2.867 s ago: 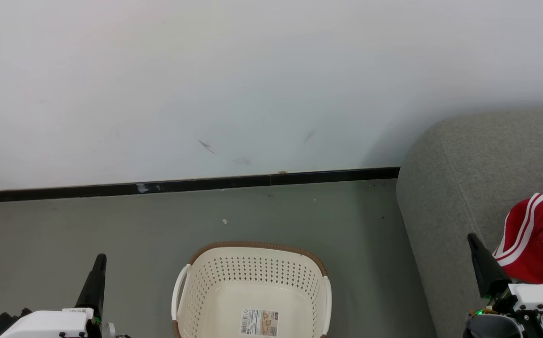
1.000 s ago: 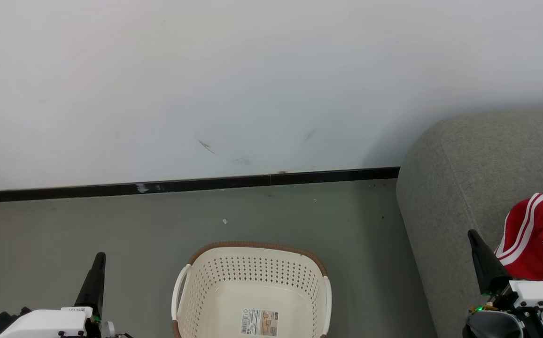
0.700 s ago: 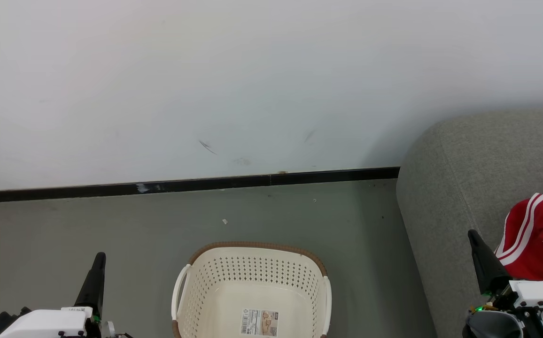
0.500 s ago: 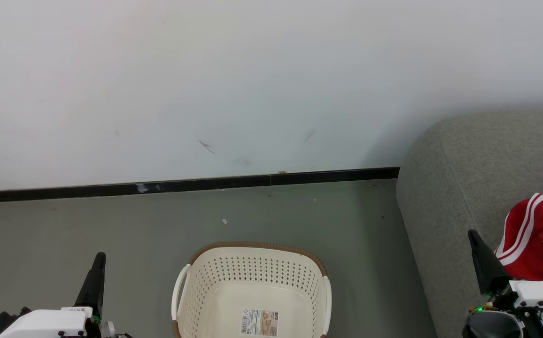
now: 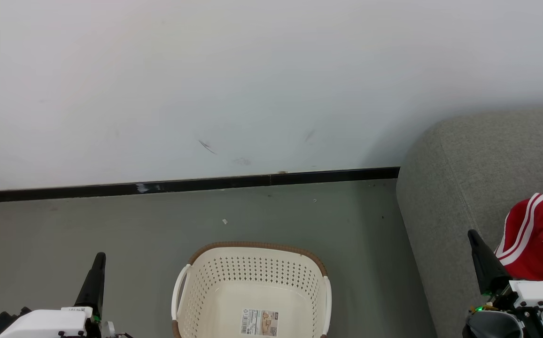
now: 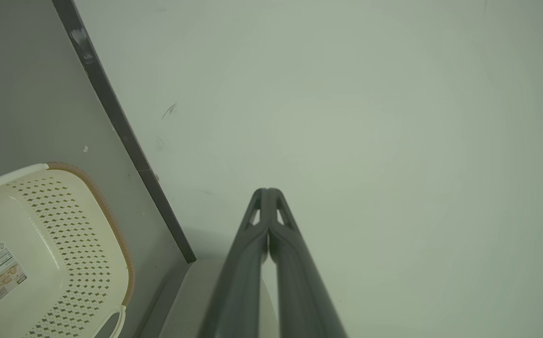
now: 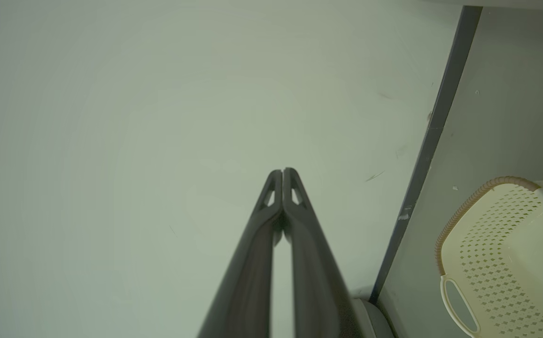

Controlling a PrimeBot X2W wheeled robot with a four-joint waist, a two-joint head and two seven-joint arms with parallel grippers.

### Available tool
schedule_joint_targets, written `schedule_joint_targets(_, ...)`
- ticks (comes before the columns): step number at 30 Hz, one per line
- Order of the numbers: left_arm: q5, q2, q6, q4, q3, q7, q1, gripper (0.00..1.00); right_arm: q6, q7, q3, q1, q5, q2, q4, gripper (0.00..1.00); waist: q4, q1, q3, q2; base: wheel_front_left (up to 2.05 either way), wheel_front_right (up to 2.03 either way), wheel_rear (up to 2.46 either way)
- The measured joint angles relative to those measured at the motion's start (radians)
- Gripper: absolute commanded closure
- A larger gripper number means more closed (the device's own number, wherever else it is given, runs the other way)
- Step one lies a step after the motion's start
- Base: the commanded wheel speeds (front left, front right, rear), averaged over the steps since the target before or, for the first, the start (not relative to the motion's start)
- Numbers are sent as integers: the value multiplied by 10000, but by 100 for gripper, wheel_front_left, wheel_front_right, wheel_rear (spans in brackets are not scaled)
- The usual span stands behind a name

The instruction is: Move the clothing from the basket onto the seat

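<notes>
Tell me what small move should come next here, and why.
Probably none, just leave the arms parked: the basket holds a paper label but no garment I can see, the red clothing lies on the grey seat, and the left gripper and right gripper have fingers shut on nothing.

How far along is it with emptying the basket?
Looks done: the basket holds just its paper label, and the red clothing lies on the grey seat. In hand: nothing; the left claw and right claw are shut, gripping nothing. Left: seemingly nothing, though the basket's near end is cropped.
</notes>
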Motion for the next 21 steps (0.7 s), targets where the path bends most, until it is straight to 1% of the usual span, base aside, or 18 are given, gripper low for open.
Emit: schedule_joint_targets(21, 0, 0, 0, 2, 0, 0, 0, 100, 0, 0, 0, 0, 0, -2, 0, 100, 0, 0, 0, 0, 0, 0, 0)
